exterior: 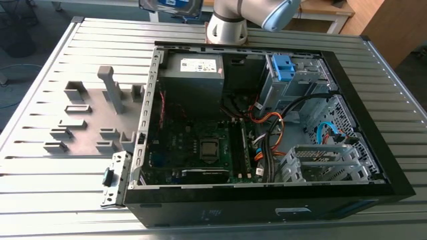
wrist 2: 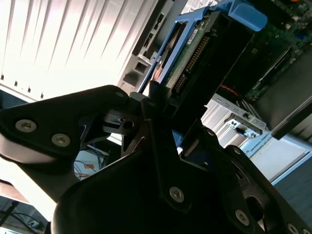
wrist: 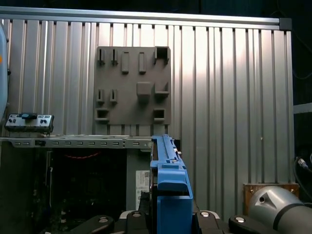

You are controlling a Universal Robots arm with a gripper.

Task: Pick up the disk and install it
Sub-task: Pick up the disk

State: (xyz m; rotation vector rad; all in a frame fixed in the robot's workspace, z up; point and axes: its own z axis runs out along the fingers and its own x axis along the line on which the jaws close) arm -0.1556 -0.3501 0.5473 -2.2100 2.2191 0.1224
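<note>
Firmly in the hand [wrist 2: 168, 114], the disk [wrist 2: 194, 54] (blue carrier [wrist: 169, 195] edge-on).

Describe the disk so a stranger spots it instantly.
Find the open computer case; the robot arm stands beside it. The gripper holds the disk: a labelled drive framed in bright blue, unlike the blue latch fixed on the case's cage.

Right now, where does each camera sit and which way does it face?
Exterior view: off the arm, high, looking down at the open computer case on the slatted table; the arm shows.
First wrist view: on the arm, facing past the held disk to the table and grey tray; an arm joint shows.
Second wrist view: on the arm, looking along the gripper at the disk.
Both wrist views share the disk; all three show the case.
</note>
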